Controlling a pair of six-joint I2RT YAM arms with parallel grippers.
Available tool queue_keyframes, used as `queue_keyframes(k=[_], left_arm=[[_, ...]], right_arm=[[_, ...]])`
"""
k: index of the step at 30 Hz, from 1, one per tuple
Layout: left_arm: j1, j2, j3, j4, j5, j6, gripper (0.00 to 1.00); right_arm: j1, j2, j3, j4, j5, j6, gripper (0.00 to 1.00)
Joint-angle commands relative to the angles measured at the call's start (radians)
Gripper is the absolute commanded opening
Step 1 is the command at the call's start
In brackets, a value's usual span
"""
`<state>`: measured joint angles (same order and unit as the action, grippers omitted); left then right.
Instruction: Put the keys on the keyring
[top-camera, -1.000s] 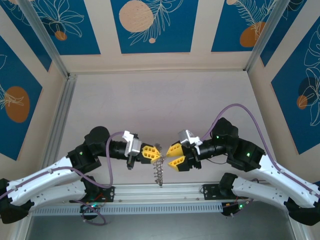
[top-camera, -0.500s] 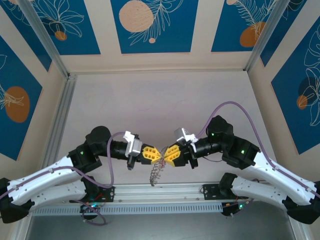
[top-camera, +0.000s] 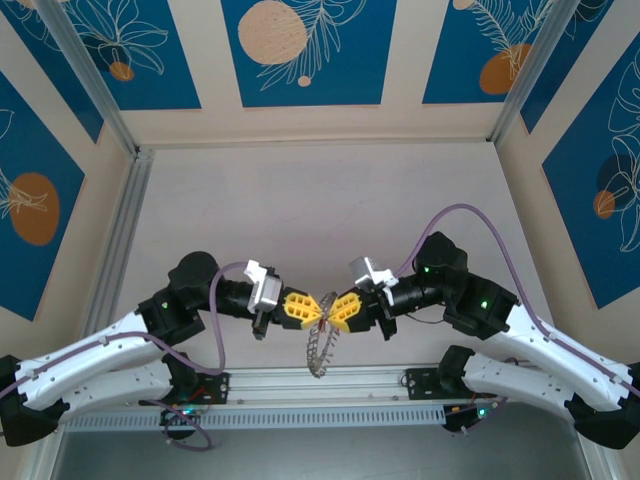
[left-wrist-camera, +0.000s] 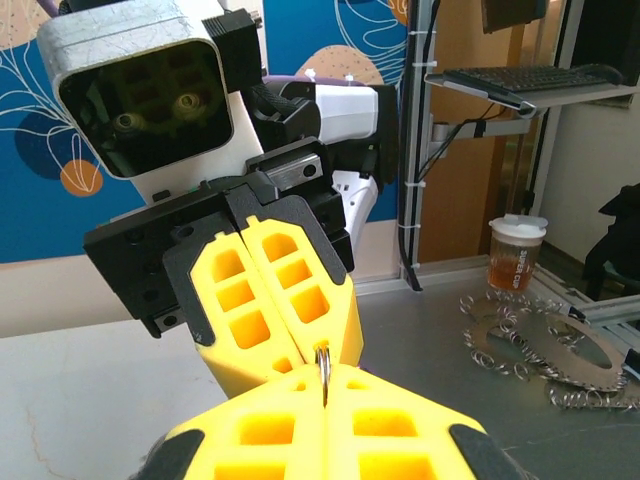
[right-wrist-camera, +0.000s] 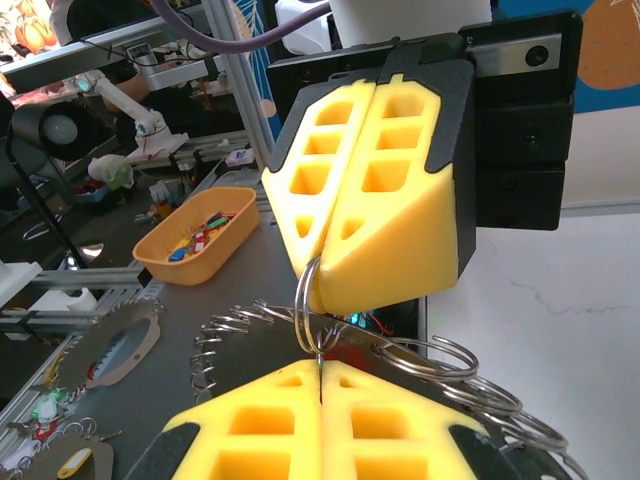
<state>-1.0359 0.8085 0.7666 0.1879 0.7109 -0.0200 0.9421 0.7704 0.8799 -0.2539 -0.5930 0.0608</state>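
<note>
Right gripper (top-camera: 334, 309) has closed the gap and snapped shut. A second ago its yellow fingers stood apart; now they sit nose to nose with the left gripper (top-camera: 311, 308). Underneath, the table (top-camera: 320, 200) is a pale, plain grey-beige sheet, framed by an aluminium rail (top-camera: 320, 385) along the near edge and more rails up both sides. Beyond that come cream walls with blue wall panels (top-camera: 300, 50) carrying orange discs and white leaf outlines. Both arms reach inward from their bases, elbows bent, wrists roughly level, and they meet near the front of the table. Left claw is clenched, right claw is clenched too — both pinch the thin keyring (right-wrist-camera: 306, 298), which bridges the two yellow tips (the right wrist view shows it clearest). More keyrings (top-camera: 319, 350) hang below the meeting point in a silvery bunch, toward the near rail.
</note>
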Motion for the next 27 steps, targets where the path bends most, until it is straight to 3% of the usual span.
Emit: queue_keyframes(k=[1,10,18,23,27], left_arm=[[0.008,-0.008,0.040,0.122,0.042,-0.014,0.00],[0.008,0.034,0.029,0.215,0.062,-0.058,0.00],[0.008,0.078,-0.020,0.406,0.059,-0.167,0.00],[0.008,0.083,-0.027,0.446,0.045,-0.207,0.00],[0.010,0.060,-0.023,0.371,-0.002,-0.172,0.00]], right_arm=[[-0.005,0.004,-0.025,-0.021,-0.011,0.002,0.06],[-0.021,0.026,-0.036,0.053,-0.017,0.011,0.05],[-0.022,0.009,-0.045,0.108,-0.006,0.018,0.06],[-0.026,-0.009,-0.062,0.177,0.013,0.036,0.16],[-0.025,-0.027,-0.058,0.180,0.055,0.037,0.26]])
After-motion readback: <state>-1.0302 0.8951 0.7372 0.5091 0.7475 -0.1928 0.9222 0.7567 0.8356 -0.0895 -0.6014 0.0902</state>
